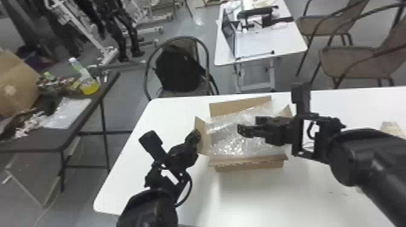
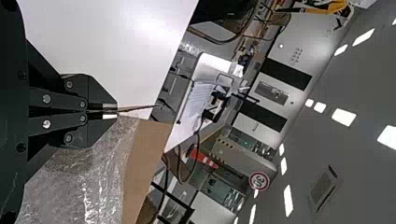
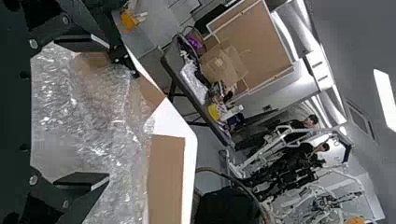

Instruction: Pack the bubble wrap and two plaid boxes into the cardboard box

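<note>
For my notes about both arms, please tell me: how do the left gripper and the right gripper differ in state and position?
The left gripper has its jaws closed on the left flap of the cardboard box; the right gripper has its jaws apart. The left gripper is beside the box, the right gripper over the bubble wrap. Both are black.
</note>
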`<state>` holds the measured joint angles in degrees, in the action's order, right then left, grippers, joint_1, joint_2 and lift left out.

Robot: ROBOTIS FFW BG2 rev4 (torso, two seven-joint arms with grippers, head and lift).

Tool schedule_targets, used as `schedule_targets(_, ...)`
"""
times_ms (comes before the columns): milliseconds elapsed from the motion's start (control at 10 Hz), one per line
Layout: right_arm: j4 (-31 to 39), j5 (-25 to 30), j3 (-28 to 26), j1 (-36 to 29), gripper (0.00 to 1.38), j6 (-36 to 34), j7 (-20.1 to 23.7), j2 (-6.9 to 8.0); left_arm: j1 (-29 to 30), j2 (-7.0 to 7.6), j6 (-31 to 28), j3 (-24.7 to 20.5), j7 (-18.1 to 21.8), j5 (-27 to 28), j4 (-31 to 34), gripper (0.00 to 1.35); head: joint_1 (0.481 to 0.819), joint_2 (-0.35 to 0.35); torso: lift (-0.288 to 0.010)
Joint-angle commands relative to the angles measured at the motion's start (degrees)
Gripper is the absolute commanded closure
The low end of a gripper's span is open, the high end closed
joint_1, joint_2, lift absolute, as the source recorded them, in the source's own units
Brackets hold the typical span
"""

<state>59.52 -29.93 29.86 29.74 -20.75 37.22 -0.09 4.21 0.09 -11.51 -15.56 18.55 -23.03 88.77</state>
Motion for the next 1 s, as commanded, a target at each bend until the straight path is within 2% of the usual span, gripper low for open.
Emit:
schedule_targets(0,5.96,1.98,-1.99,-2.32,0.11,-0.88,-0.05,0.14,0.27,-0.24,-0.27,-0.62,0.0,-0.35,0.09,1.21,0.695,0.35,-0.05)
schedule_targets(100,11.94,5.94,-3.93,-4.69,0.11,-2.19,-0.31,0.14,0.53,-0.24,-0.71,-1.14,0.0,-0.44,0.35,1.22,0.695,0.35,-0.05)
schedule_targets(300,25.73,17.19,-8.94,-12.16,0.11,-2.37,-0.66,0.14,1.06,-0.24,-1.32,-2.2,0.0,-0.79,0.79,1.21,0.695,0.35,-0.05)
schedule_targets(400,31.71,22.02,-12.1,-16.47,0.11,-2.37,-0.75,-0.35,1.41,-0.24,-1.32,-2.46,0.0,-1.05,0.79,1.21,0.695,0.35,-0.05)
schedule_targets(500,37.95,26.77,-15.35,-21.74,0.11,-2.28,-1.28,-2.37,1.67,-0.24,-1.32,-2.81,0.0,-1.14,0.88,1.21,0.695,0.35,-0.05)
schedule_targets(600,43.22,29.84,-18.17,-28.24,0.12,0.0,-3.56,-4.22,2.03,-0.24,-1.15,-3.25,0.0,-1.14,0.88,1.22,0.695,0.35,-0.05)
schedule_targets(700,46.48,30.11,-20.71,-34.57,0.12,2.99,-6.81,-5.63,2.55,-0.24,-0.71,-3.87,0.0,-1.41,0.97,1.21,0.695,0.326,-0.05)
schedule_targets(900,51.75,33.53,-27.04,-45.91,0.12,10.55,-10.94,-6.15,3.08,-0.24,-0.27,-5.1,0.0,-1.49,1.05,1.22,0.695,0.281,-0.05)
